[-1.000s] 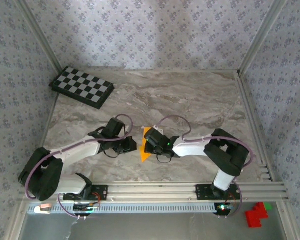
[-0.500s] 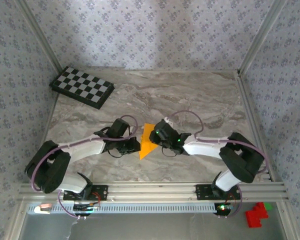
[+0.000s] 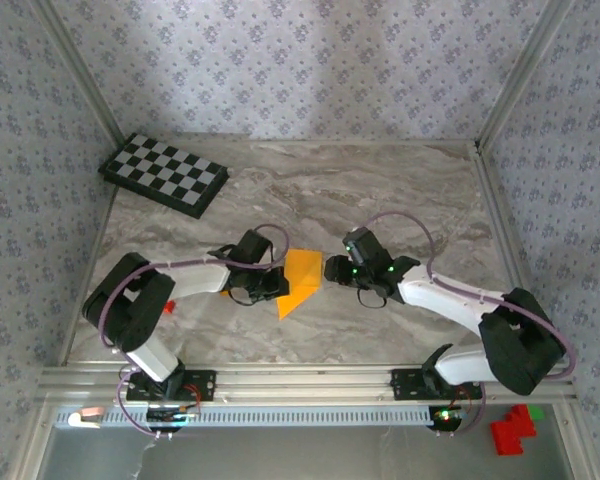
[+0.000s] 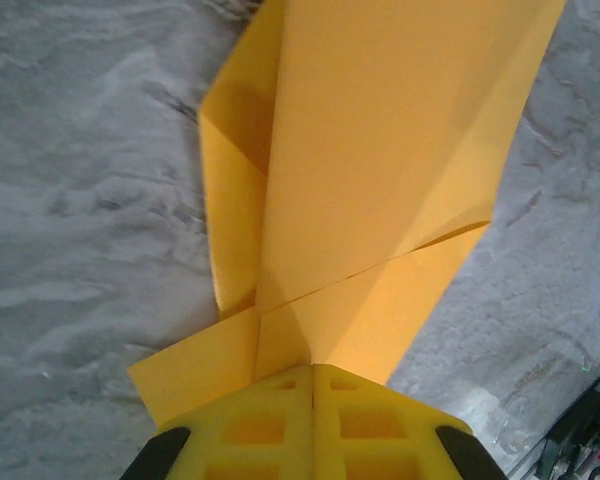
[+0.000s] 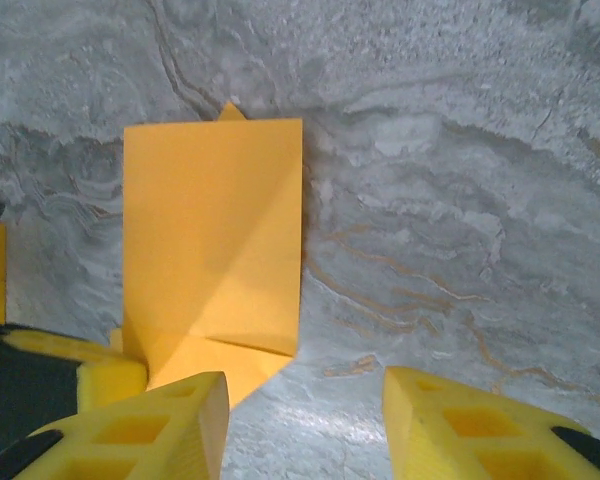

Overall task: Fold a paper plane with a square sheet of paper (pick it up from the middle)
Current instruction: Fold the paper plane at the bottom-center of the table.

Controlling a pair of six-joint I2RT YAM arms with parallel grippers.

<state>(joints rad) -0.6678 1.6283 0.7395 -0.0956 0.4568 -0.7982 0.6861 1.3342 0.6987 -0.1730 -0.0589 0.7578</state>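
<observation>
Well apart from the checkered board (image 3: 164, 175), nearer my bases and off to its right, the square sheet of paper (image 3: 302, 278) lies on the tabletop (image 3: 400, 190). It is already creased into a narrower shape, with a point at its near end. My left fingers (image 4: 270, 425) are pressed together at the sheet's board-side edge, tips touching its near corner. Whether a layer is actually caught between them I cannot tell. My right fingers (image 5: 165, 425) are spread with nothing between them, over bare tabletop just past the edge that faces away from the board.

What worries me is that I am touching the sheet at one corner alone, so any sideways nudge would probably pivot it and skew the centre line. Shadows under the folded flaps suggest they sit slightly proud, and I judge they could spring open if my left fingers lift. My right fingers, coming in low, might catch the free edge and shove or crumple it rather than slide under. Both wrists are close together too, so a careless reach risks a knock.
</observation>
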